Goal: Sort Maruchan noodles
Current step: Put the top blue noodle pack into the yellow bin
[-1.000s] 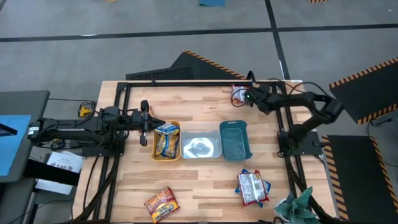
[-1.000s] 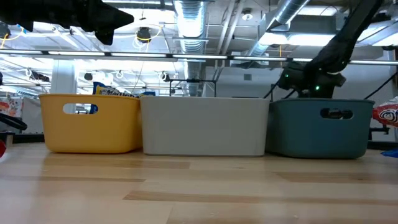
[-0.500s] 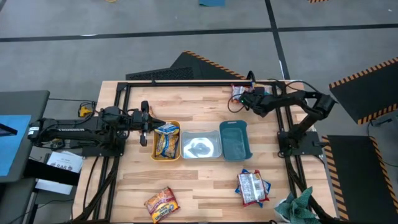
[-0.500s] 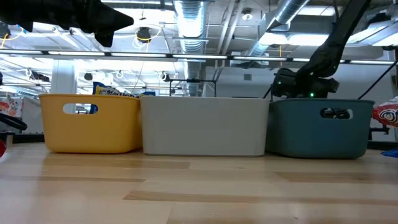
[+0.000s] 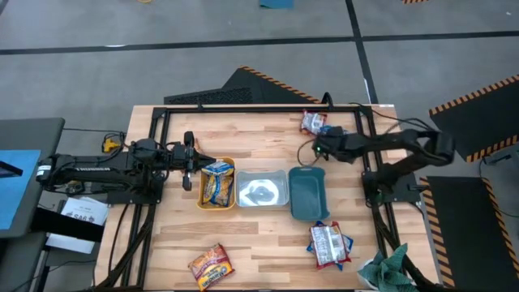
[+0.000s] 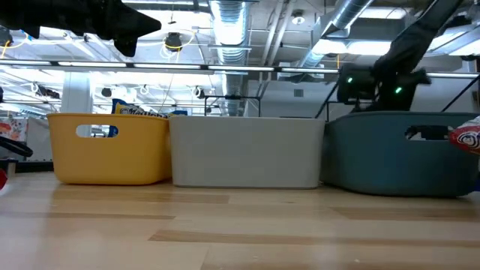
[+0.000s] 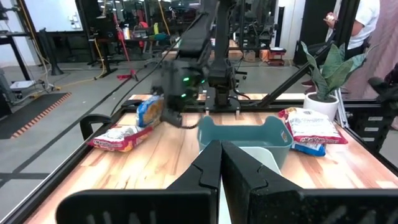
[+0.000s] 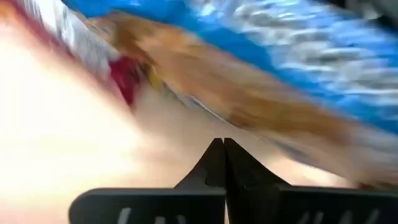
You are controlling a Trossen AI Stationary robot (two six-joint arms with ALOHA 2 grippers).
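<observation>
My right gripper (image 5: pixel 316 151) is shut and stands just beyond the far rim of the teal tray (image 5: pixel 306 195). Nothing shows between its fingers (image 8: pixel 219 144). A blue-and-yellow Maruchan packet (image 7: pixel 149 110) and a white-and-red one (image 7: pixel 118 137) lie together near the table's far right edge, just beyond that gripper. My left gripper (image 5: pixel 199 161) waits shut over the left rim of the yellow tray (image 5: pixel 202 191), which holds a blue-and-yellow packet (image 5: pixel 217 182). The clear tray (image 5: pixel 262 191) between the two trays holds no packet. My right gripper's shut fingers reach down behind the teal tray's far wall (image 6: pixel 390 120), which hides them in the low view. I cannot tell whether they touch the wall. My left gripper touches nothing.
A red-orange packet (image 5: pixel 211 265) lies near the front left. White-and-red packets on a blue one (image 5: pixel 328 243) lie at the front right, beside a green potted plant at the corner. Bare wood lies between the trays and the front edge.
My right gripper has shut and has gone from the packets at the far right toward the table's near edge, up to the teal tray's far rim. The teal tray has slid toward the near edge and turned a little.
</observation>
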